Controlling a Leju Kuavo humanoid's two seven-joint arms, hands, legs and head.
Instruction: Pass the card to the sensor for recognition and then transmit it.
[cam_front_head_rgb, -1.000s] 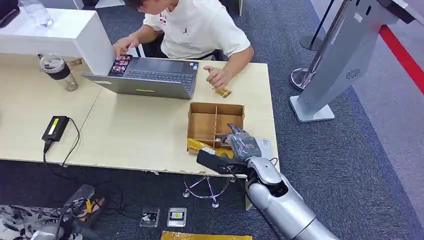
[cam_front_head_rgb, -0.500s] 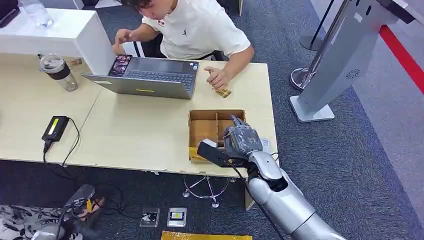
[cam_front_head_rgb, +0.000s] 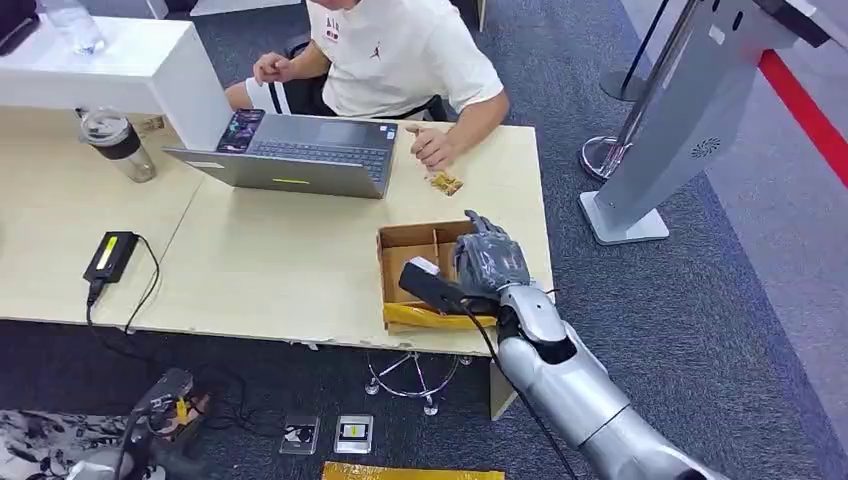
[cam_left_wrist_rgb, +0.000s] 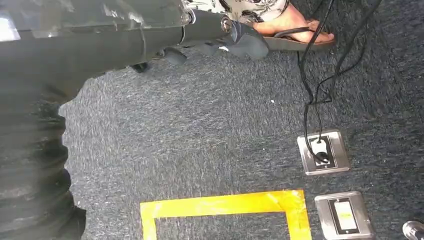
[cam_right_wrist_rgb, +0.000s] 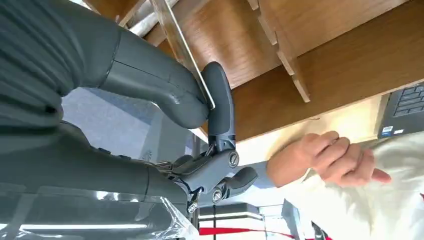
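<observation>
My right hand (cam_front_head_rgb: 487, 262) hovers over the right half of the partitioned wooden box (cam_front_head_rgb: 405, 250) near the table's front edge. In the right wrist view a thin pale card (cam_right_wrist_rgb: 181, 47), seen edge-on, is pinched between the thick thumb (cam_right_wrist_rgb: 150, 80) and a dark finger (cam_right_wrist_rgb: 220, 100), with the box's brown compartments (cam_right_wrist_rgb: 280, 40) right behind it. My left hand (cam_left_wrist_rgb: 220, 37) hangs beside the table over the carpet, fingers loose and holding nothing. A grey slanted kiosk stand (cam_front_head_rgb: 690, 110) rises from the floor to the right of the table.
A person in a white shirt (cam_front_head_rgb: 400, 55) sits at the far side, one hand (cam_front_head_rgb: 432, 148) on the table beside a small packet (cam_front_head_rgb: 444, 183). A laptop (cam_front_head_rgb: 300, 155), a cup (cam_front_head_rgb: 115, 140) and a black adapter (cam_front_head_rgb: 110, 255) lie to the left. Yellow floor tape (cam_left_wrist_rgb: 225, 205) and floor sockets (cam_left_wrist_rgb: 322, 152) lie below.
My right hand has moved from the table's front edge farther over the box, lifting as it went. The person has drawn one hand back from the laptop.
</observation>
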